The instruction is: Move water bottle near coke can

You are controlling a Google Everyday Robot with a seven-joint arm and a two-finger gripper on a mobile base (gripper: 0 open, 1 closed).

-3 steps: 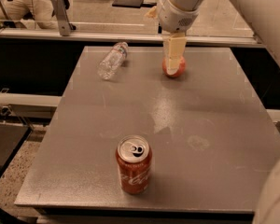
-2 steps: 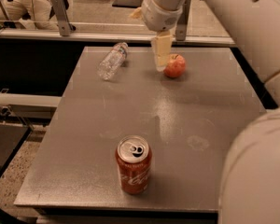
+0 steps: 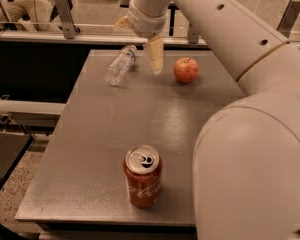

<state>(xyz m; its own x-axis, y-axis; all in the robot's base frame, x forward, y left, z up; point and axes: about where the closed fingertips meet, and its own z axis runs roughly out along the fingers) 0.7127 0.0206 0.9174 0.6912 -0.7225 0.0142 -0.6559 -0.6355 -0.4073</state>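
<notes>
The water bottle (image 3: pixel 120 65), clear and crinkled, lies on its side at the far left of the grey table (image 3: pixel 100 134), cap end toward the back. The coke can (image 3: pixel 143 176), red with a silver top, stands upright near the table's front edge. My gripper (image 3: pixel 155 59) hangs from the white arm over the back of the table, just right of the bottle and left of the apple. It holds nothing that I can see. The bottle and the can are far apart.
A red apple (image 3: pixel 185 70) sits at the back of the table, right of the gripper. My large white arm (image 3: pixel 250 134) fills the right side of the view. A rail (image 3: pixel 50 34) and floor lie behind the table, and a dark shelf at the left.
My gripper has moved left, from over the apple to between the apple and the bottle. The apple now shows in full. Bottle and can have not moved.
</notes>
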